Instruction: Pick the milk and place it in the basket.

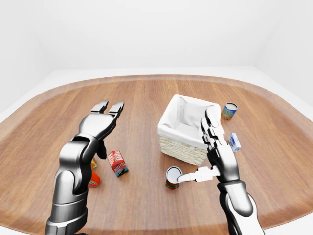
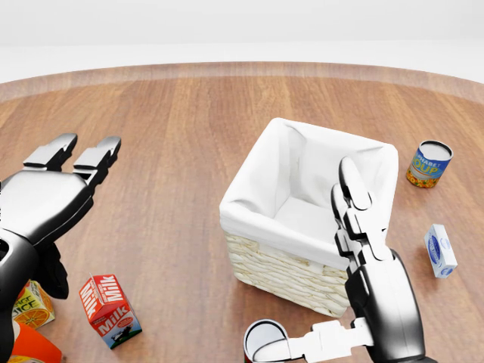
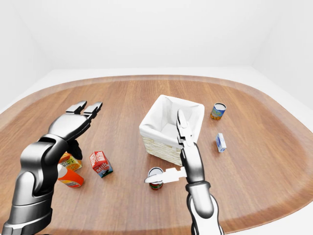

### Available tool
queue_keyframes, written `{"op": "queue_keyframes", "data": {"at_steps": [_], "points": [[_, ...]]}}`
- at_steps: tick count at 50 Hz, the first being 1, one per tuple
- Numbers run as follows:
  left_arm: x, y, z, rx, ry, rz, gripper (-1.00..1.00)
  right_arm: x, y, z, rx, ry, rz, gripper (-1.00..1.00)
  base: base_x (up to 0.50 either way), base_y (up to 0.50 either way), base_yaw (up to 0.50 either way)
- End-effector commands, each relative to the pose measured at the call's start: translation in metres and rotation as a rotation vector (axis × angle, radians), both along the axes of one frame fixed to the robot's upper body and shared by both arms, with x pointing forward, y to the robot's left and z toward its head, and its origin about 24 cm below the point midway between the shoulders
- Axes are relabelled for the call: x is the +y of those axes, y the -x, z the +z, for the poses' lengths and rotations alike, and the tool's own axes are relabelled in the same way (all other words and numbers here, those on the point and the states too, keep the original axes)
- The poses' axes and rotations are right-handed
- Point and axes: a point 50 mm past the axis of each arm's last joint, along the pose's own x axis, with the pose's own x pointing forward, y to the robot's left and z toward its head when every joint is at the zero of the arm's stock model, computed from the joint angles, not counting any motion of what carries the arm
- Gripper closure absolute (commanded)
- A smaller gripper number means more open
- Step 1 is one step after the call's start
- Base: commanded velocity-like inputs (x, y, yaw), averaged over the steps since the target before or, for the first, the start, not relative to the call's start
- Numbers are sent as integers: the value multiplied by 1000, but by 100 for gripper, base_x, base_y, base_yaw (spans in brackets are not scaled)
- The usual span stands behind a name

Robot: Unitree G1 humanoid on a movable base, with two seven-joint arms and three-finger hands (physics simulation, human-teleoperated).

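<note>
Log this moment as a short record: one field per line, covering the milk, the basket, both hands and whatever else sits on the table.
milk: red carton, upright on the table, ungrasped
basket: wicker, white liner, no items visible inside
left hand: open, raised above the milk
right hand: open, beside the basket
other items: soup can, small blue-white box, orange juice carton, can by the right thumb

Red milk carton [image 2: 110,310]: "Milk" in white, on two faces. Orange juice carton [image 2: 25,304]: "JUICE", partly hidden. Can [image 2: 429,164]: "SOUP" on blue band. Small blue-and-white box [image 2: 439,251]: print illegible.
</note>
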Motion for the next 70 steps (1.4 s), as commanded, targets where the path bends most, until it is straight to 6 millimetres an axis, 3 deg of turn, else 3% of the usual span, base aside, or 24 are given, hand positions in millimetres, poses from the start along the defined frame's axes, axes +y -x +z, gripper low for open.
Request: {"op": "queue_keyframes", "data": {"at_steps": [1, 8, 26, 47, 70], "points": [[2, -1, -13, 52, 1, 14, -100, -1, 1, 2, -5, -5, -4, -100, 0, 0, 0], [1, -4, -19, 83, 2, 13, -100, 0, 0, -1, 0, -3, -3, -100, 0, 0, 0], [5, -20, -61, 279, -24, 46, -100, 0, 1, 0, -2, -3, -5, -100, 0, 0, 0], [9, -40, -74, 381, -58, 68, -100, -1, 0, 0, 0, -7, -8, -100, 0, 0, 0], [11, -36, -91, 446, -61, 75, -100, -2, 0, 0, -1, -10, -13, -100, 0, 0, 0]]}}
